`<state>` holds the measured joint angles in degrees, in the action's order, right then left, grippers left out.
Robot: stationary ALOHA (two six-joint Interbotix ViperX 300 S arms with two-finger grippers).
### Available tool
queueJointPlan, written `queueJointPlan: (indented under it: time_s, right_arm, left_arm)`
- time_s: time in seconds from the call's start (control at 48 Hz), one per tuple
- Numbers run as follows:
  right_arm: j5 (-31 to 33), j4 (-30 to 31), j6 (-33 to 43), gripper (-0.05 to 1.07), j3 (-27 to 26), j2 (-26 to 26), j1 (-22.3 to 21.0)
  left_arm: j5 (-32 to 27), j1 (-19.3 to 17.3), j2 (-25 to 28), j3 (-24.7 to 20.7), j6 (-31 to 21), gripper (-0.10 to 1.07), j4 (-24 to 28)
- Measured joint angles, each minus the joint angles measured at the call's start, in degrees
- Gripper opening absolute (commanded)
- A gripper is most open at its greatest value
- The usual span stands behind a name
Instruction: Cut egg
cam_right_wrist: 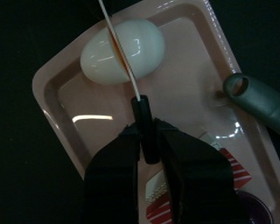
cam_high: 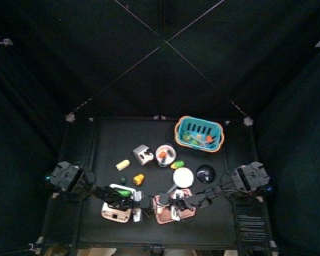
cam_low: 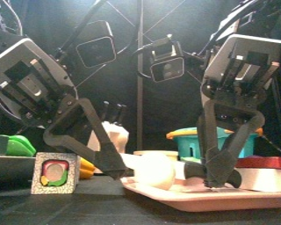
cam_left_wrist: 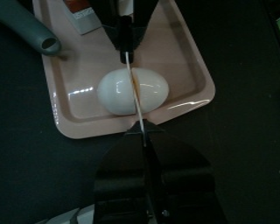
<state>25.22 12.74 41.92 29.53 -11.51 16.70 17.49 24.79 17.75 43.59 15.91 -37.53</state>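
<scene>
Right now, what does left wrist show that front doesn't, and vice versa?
Only left wrist: the thin wire stretched straight across the top of the egg, and most of the outline of the pink tray.
Only front: the teal basket behind the tray and the picture card standing beside it.
Both: the white egg on the pink tray and the right gripper close by it.

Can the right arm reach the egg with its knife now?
Probably yes: the right gripper holds the knife, whose blade already lies across the egg on the pink tray, nothing between.
</scene>
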Motion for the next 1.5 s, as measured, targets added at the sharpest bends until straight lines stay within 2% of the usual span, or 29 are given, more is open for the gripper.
queueJointPlan:
  time_s: [0.479, 0.833, 1.083, 1.5]
  right_arm:
    - [0.0, -0.6, 0.0, 0.45, -0.4, -0.4, 0.0]
    - [1.4, -1.5, 0.0, 0.46, -1.0, -0.4, 0.0]
    - [1.5, -1.8, 0.0, 0.45, -1.5, -0.6, 0.0]
    - [1.5, -1.8, 0.0, 0.46, -1.8, -0.6, 0.0]
  left_arm:
    - [-5.6, -1.1, -0.1, -0.6, 0.0, 0.29, 0.0]
    - [-6.3, -1.4, -0.1, -0.6, 0.0, 0.29, 0.0]
    - [-11.7, -2.5, -0.9, -1.1, 0.0, 0.29, 0.0]
    - [-12.4, -3.0, -2.6, -1.0, 0.0, 0.30, 3.5]
